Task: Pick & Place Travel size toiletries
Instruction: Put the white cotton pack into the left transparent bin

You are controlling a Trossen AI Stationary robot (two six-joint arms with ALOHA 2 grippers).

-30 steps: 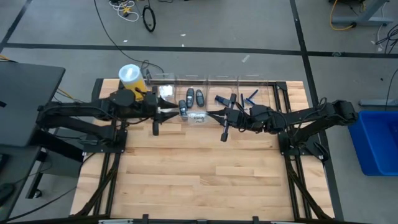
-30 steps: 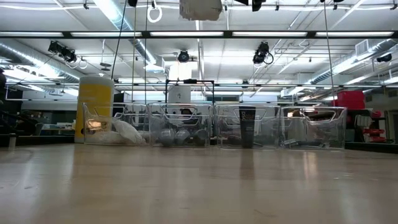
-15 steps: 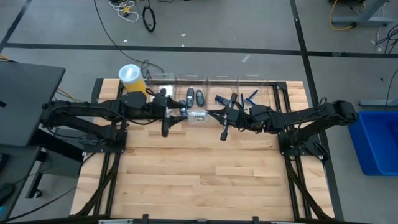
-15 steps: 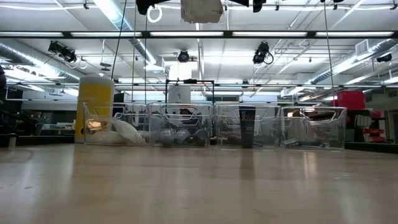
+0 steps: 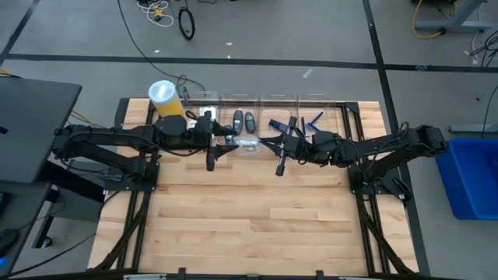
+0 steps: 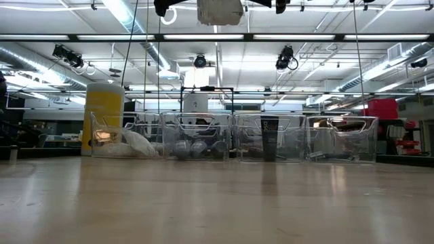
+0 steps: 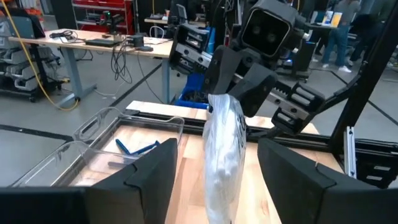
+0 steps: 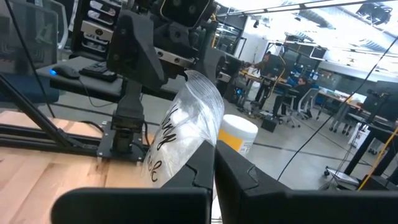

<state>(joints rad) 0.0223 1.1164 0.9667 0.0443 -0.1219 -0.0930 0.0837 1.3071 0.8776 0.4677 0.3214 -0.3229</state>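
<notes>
A white plastic packet [image 5: 247, 145] hangs in the air between the two grippers, well above the table; in the low view the packet [image 6: 218, 10] shows at the top edge. My right gripper [image 5: 264, 143] is shut on it. My left gripper [image 5: 230, 143] is open just to the packet's left. In the left wrist view the left gripper's [image 7: 217, 146] fingers frame the packet [image 7: 224, 155] without visibly touching it. More white packets [image 5: 206, 115], dark grey oval pieces [image 5: 243, 120] and blue razors [image 5: 314, 119] lie in clear bins at the far edge. My right gripper [image 8: 214, 155] pinches the packet's upper end [image 7: 219, 102] between its two shut fingers, coming level from the table's right. The packet is lifted clear. It hangs below the fingers and sticks out past them toward my left gripper [image 8: 180, 134].
A row of clear bins [image 5: 299, 101] runs along the table's far edge. A tall yellow cylinder with a white lid [image 5: 163, 95] stands at its left end. The wooden table's near half [image 5: 249, 218] lies below the arms. People and desks show in the room behind.
My left gripper has moved toward the table's right, up to the packet held by my right gripper, and has come into the low view's top edge. My right gripper and the packet have stayed where they were.
</notes>
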